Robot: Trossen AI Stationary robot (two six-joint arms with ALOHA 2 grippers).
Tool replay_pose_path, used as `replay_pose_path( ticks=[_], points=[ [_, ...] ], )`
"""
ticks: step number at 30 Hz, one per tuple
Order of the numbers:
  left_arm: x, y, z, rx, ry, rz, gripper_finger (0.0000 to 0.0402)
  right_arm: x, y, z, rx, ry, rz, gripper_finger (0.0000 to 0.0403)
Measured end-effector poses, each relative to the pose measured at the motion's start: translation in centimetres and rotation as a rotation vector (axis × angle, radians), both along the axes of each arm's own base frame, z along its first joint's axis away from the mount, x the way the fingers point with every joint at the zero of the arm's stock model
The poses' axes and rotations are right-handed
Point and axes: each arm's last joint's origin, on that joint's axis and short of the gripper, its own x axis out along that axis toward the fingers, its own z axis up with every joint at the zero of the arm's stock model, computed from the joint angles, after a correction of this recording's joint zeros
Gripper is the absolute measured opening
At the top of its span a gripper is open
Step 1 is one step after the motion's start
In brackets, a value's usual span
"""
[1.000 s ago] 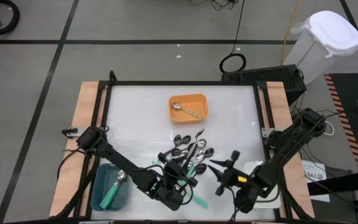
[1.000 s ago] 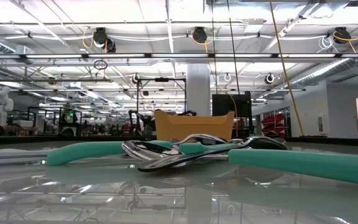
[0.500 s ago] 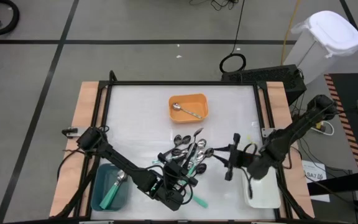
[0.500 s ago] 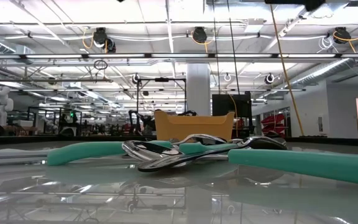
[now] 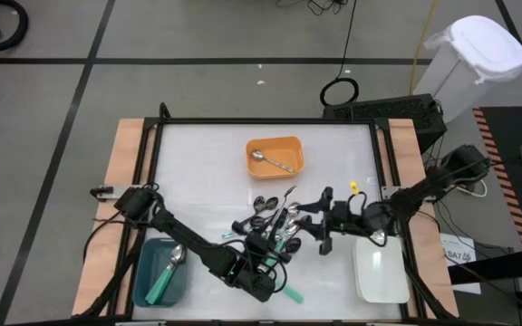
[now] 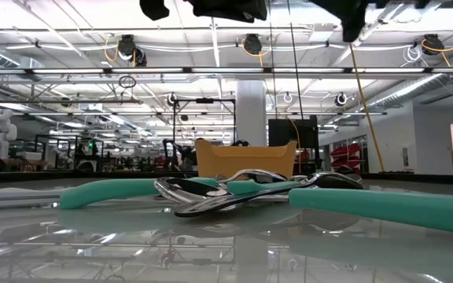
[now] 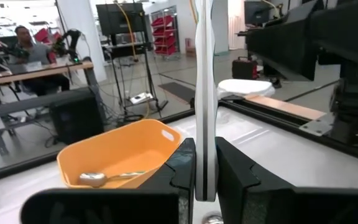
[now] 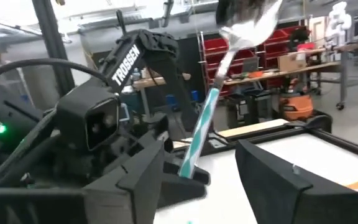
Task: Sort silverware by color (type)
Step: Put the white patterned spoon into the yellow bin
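Left gripper (image 5: 263,263) is at the near edge of the spoon pile (image 5: 275,222), its fingers (image 7: 185,171) pinching the handle of a teal-handled spoon (image 8: 205,127), which stands upright between them. Behind this gripper sits the orange tray (image 5: 275,156) holding one silver spoon (image 5: 268,160); to its left, the teal tray (image 5: 159,272) holds teal-handled spoons. Right gripper (image 5: 323,221) hovers just right of the pile, fingers spread wide, empty. The white tray (image 5: 381,274) lies on the desk (image 5: 198,172) beside it.
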Motion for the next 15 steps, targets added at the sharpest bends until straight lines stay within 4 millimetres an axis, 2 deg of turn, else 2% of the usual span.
replay_pose_path(
  ticks=[5, 10, 15],
  points=[
    [0.2, 0.3, 0.0, 0.035, 0.054, 0.007, 0.0036, 1.8, -0.4, -0.1, 0.005, 0.012, -0.036, 0.0207],
    [-0.1, 0.0, 0.1, 0.114, 0.128, 0.036, 0.0036, 3.1, -0.9, 0.6, 0.004, -0.013, 0.015, 0.0205],
    [0.0, 0.3, 0.1, 0.150, 0.187, 0.043, 0.0036, 3.6, -1.5, 1.0, -0.002, -0.029, 0.012, 0.0191]
  ],
)
